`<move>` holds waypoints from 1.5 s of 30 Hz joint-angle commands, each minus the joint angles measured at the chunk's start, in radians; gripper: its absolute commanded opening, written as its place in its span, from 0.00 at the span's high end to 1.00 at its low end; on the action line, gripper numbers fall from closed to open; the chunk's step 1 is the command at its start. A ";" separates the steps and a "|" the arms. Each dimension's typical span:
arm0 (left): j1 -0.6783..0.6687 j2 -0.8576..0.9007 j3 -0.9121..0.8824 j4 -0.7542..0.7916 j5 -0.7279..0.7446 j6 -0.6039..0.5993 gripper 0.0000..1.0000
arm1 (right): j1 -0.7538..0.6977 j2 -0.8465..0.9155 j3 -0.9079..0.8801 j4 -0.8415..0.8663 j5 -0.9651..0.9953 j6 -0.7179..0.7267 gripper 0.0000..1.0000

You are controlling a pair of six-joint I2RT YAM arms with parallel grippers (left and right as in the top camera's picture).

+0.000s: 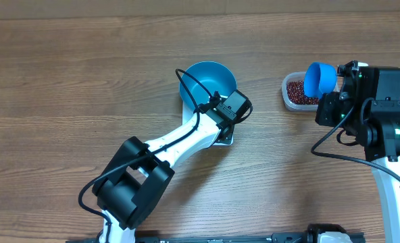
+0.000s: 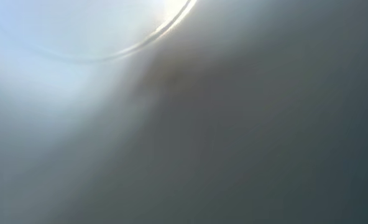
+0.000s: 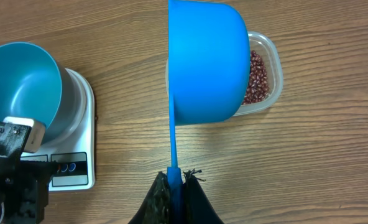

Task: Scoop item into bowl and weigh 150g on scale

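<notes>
The bright blue bowl stands on the white scale and looks empty. My left gripper hangs low over the scale's display edge, beside the bowl; its fingers are hidden and its own view is a close grey blur. The item, red-brown beans, lies in a clear tub. Above the tub my right gripper is shut on the handle of a blue scoop, which is turned on its side, with no beans showing in it.
Bare wooden tabletop surrounds the scale and the tub. The left arm runs from the near edge diagonally up to the scale. The right arm's black body stands at the right edge.
</notes>
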 commanded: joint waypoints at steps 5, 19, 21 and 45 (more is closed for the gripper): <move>0.004 0.049 -0.009 -0.011 0.023 -0.011 0.96 | -0.003 -0.003 0.030 0.010 0.006 -0.006 0.96; 0.003 -0.068 0.072 -0.073 -0.032 -0.009 0.96 | -0.003 -0.003 0.030 0.009 0.005 -0.006 0.96; 0.002 -0.121 0.089 -0.082 -0.041 -0.002 0.96 | -0.003 -0.003 0.030 0.009 0.006 -0.006 0.96; 0.077 -0.207 0.092 0.014 -0.082 0.024 0.96 | -0.003 -0.002 0.030 0.005 0.002 -0.005 0.96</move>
